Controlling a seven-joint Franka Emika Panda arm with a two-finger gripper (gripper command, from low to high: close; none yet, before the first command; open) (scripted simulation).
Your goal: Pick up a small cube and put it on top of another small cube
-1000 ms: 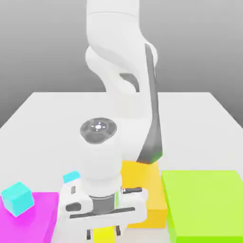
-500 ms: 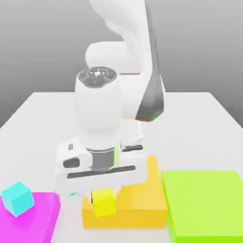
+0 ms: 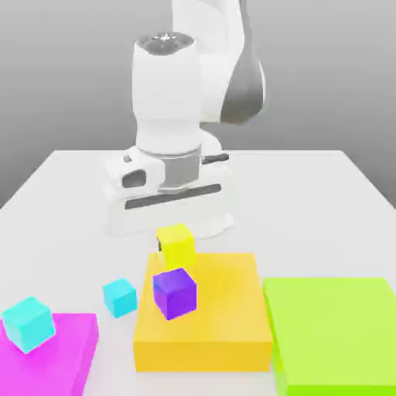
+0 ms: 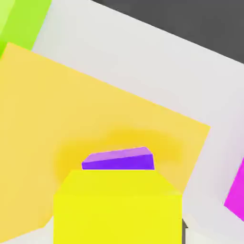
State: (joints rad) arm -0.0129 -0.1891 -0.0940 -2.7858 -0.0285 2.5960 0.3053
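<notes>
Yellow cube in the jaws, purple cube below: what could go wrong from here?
The yellow cube looks slightly turned relative to the purple cube, so it might settle unevenly or slide off. In the hand view it hides part of the purple cube, which could make lining up harder. The purple cube sits near one side of the orange slab; a sideways nudge might push it off, toward the cyan cube on the table.

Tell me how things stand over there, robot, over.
Jaws shut on the yellow cube, held up off the table. Purple cube sits on the orange slab. Yellow not stacked on it yet. Nothing seen blocking between the two cubes.
</notes>
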